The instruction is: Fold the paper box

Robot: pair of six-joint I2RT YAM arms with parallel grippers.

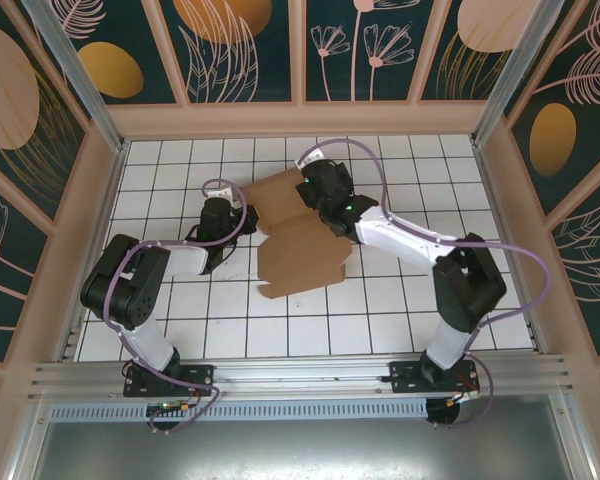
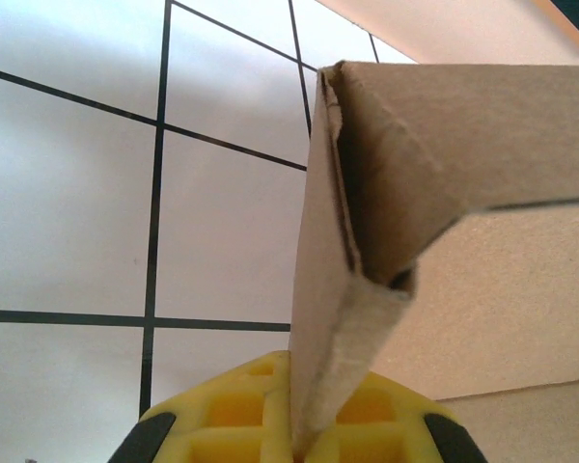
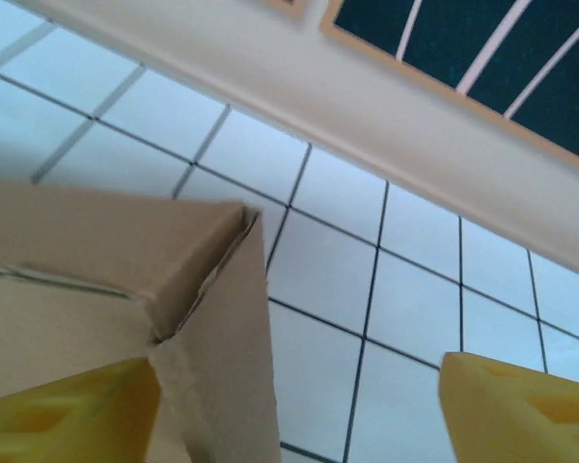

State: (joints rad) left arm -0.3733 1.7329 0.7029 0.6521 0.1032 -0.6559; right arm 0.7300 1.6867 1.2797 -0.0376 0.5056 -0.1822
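The left fingers (image 2: 222,420) pinch an upright side wall of the box (image 1: 300,240), which lies mid-bench (image 1: 380,320). The right fingers (image 3: 68,410) stand apart beside its far corner, holding nothing. The walls look half-raised, so the next move probably calls for regripping a loose flap.

Left arm (image 1: 130,285): bent, reaching the paper box (image 1: 300,255) at its left edge.
Left gripper (image 2: 294,424): clamped on its flap.
Right arm (image 1: 410,235): stretched to its far corner.
Right gripper (image 3: 299,405): jaws spread wide.
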